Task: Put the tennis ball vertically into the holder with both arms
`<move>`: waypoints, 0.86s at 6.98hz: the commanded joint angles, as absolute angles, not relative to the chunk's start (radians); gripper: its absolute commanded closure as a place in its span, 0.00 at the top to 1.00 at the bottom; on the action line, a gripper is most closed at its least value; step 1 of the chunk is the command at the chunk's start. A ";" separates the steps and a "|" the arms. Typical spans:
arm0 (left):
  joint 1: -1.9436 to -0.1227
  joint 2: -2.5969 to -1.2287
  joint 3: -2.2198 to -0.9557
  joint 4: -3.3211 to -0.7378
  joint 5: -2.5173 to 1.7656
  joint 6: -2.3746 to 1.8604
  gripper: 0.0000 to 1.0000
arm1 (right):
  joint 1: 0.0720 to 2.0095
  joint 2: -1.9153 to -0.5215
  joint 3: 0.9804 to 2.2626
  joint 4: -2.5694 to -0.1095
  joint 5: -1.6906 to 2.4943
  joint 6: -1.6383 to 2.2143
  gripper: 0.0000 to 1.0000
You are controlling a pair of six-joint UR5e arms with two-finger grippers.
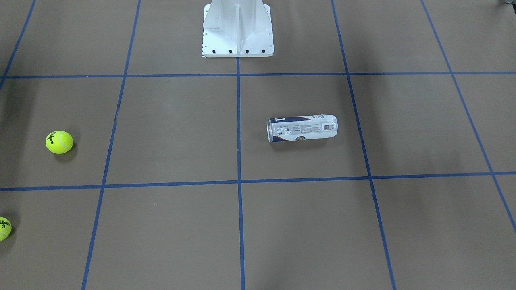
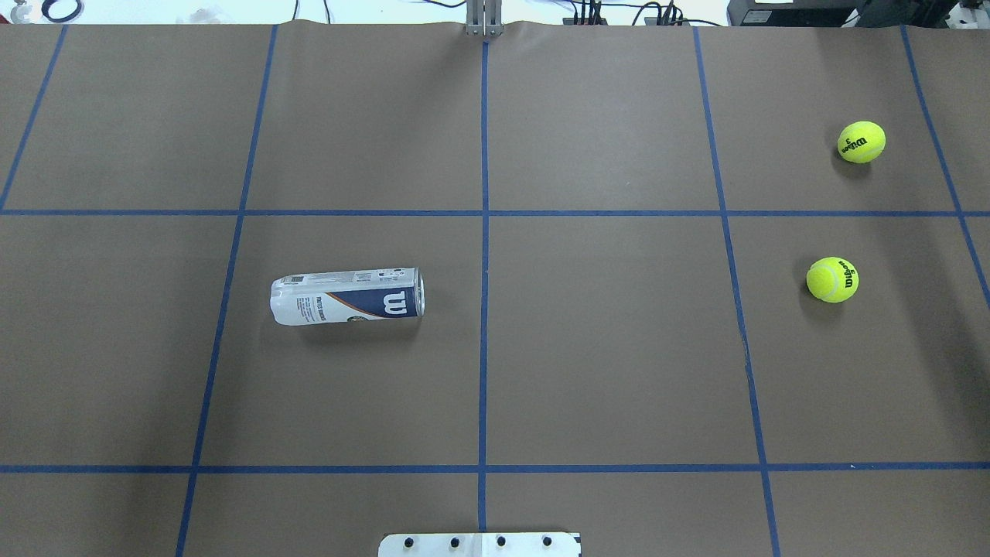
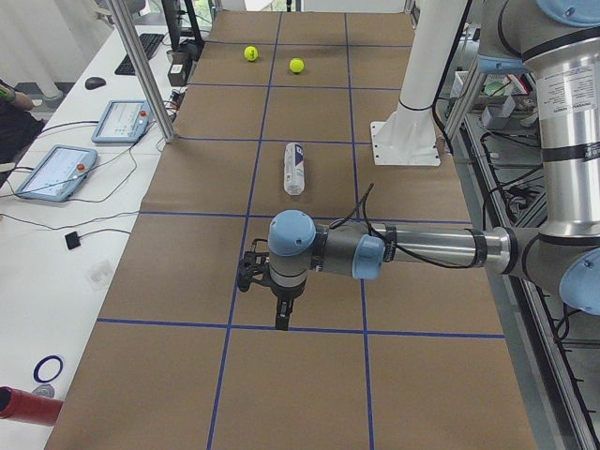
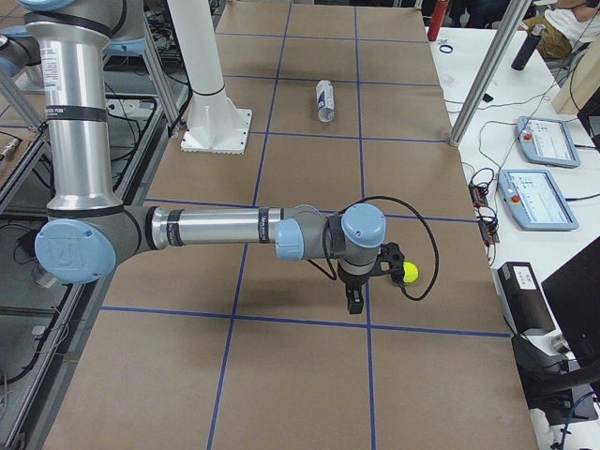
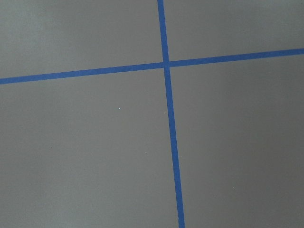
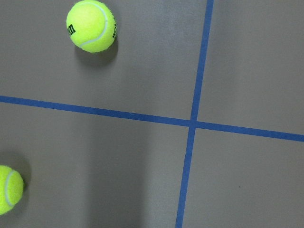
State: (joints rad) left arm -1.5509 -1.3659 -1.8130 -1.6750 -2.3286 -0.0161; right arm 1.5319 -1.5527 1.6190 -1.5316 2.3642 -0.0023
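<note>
The holder (image 2: 348,296) lies on its side on the brown table, its open metal rim toward the centre line; it also shows in the front view (image 1: 302,129) and both side views (image 3: 294,167) (image 4: 324,99). Two yellow tennis balls (image 2: 832,279) (image 2: 861,142) lie at the right. My left gripper (image 3: 274,292) hangs over bare table, well away from the holder; I cannot tell whether it is open. My right gripper (image 4: 356,298) hangs beside one ball (image 4: 410,272); I cannot tell its state. The right wrist view shows both balls (image 6: 91,25) (image 6: 8,188).
The white metal base (image 1: 238,32) stands at the robot's edge of the table, also in the overhead view (image 2: 479,544). Blue tape lines (image 5: 166,64) grid the brown paper. Tablets (image 3: 56,172) and cables lie on the white bench along the far side.
</note>
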 commanded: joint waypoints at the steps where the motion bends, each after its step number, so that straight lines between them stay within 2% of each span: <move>1: -1.551 -1.368 -1.813 -1.675 -2.329 -0.011 0.99 | 1.545 -1.578 1.644 -1.535 2.362 -0.002 1.00; 6: -1.552 -1.377 -1.819 -1.669 -2.332 -0.011 0.99 | 1.546 -1.598 1.644 -1.526 2.372 -0.002 1.00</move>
